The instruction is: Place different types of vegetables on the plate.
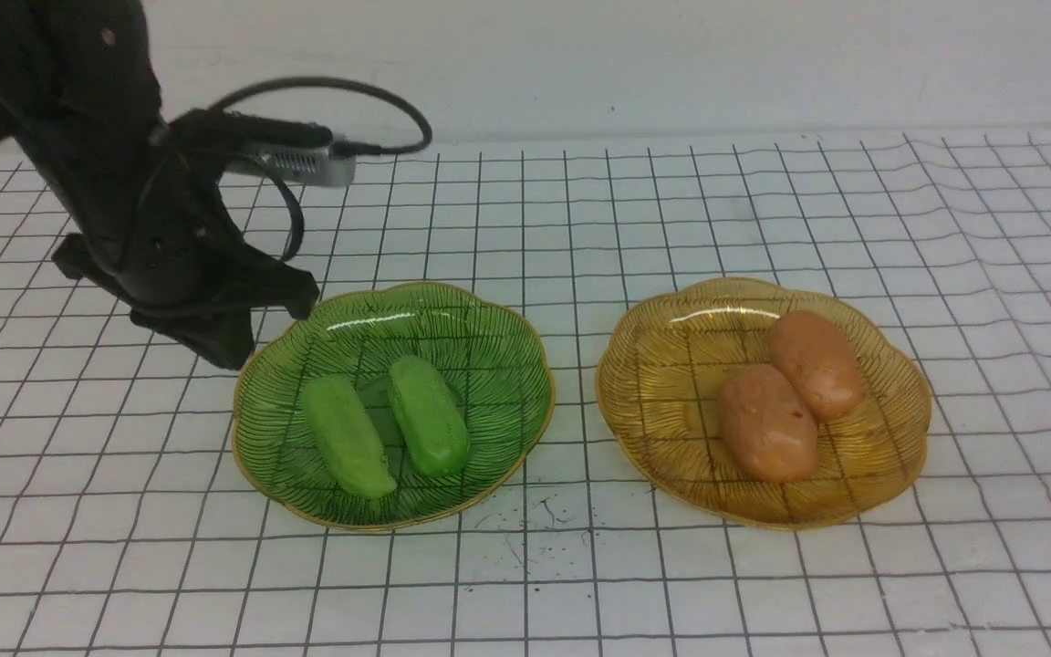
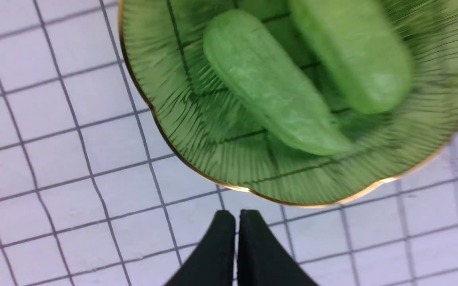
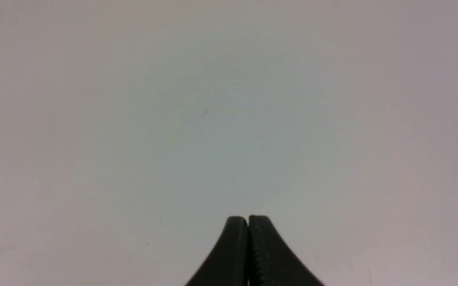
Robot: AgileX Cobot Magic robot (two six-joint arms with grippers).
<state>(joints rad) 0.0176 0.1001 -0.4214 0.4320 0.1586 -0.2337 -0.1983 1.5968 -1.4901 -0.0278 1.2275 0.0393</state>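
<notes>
Two cucumbers (image 1: 347, 449) lie side by side on the green plate (image 1: 489, 347), and two potatoes (image 1: 767, 422) touch on the amber plate (image 1: 662, 365). Sorting looks finished. At the green plate's far-left rim the left end effector (image 2: 237, 216) hovers pinched closed and empty. The right end effector (image 3: 248, 222) is closed too. The next move, I judge, is simply lifting clear.
</notes>
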